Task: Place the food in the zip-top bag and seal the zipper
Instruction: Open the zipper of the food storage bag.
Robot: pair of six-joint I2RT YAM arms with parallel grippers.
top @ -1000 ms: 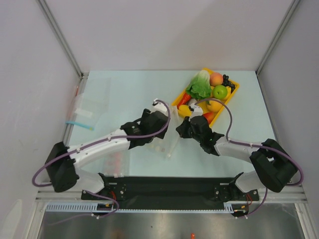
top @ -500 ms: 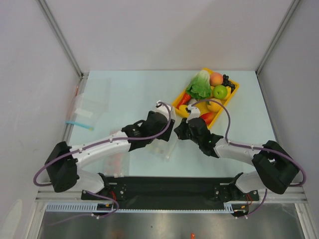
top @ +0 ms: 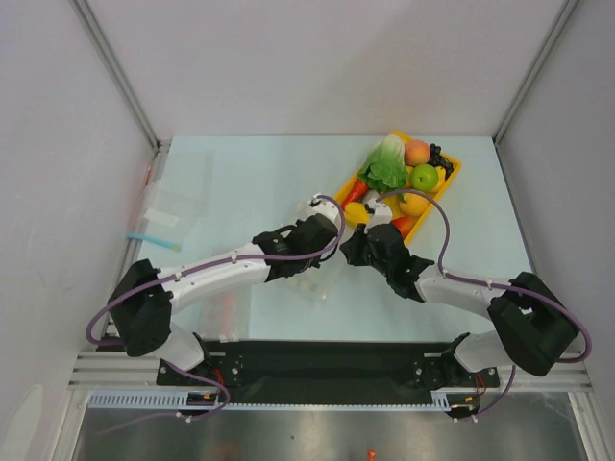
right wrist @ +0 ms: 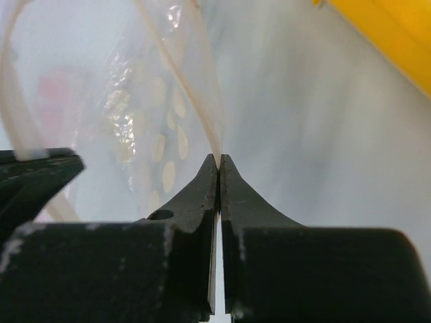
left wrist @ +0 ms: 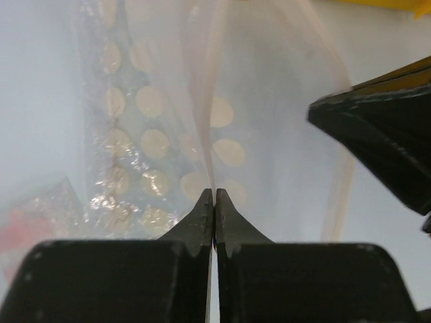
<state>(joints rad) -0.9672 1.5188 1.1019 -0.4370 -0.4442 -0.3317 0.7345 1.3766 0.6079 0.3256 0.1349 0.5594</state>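
Note:
The clear zip-top bag (top: 309,284) with whitish dots lies between the two arms in the top view. My left gripper (left wrist: 214,195) is shut on the pale zipper (left wrist: 202,94) along the bag's mouth. My right gripper (right wrist: 219,159) is shut on the other lip of the zipper (right wrist: 195,101), so the mouth hangs open between the two. The food sits on the tray: lettuce (top: 386,165), peach (top: 417,152), green apple (top: 424,177), a yellow fruit (top: 415,203) and others. No food shows inside the bag (left wrist: 145,148).
The yellow tray (top: 454,171) stands at the back right, close behind the right gripper (top: 348,255). A flat clear bag with a blue strip (top: 154,236) lies at the left edge. Another clear bag with red bits (top: 226,309) lies near the left arm.
My left gripper moved right to the bag's mouth and closed on the zipper strip. The right gripper stayed shut on its lip and barely moved.

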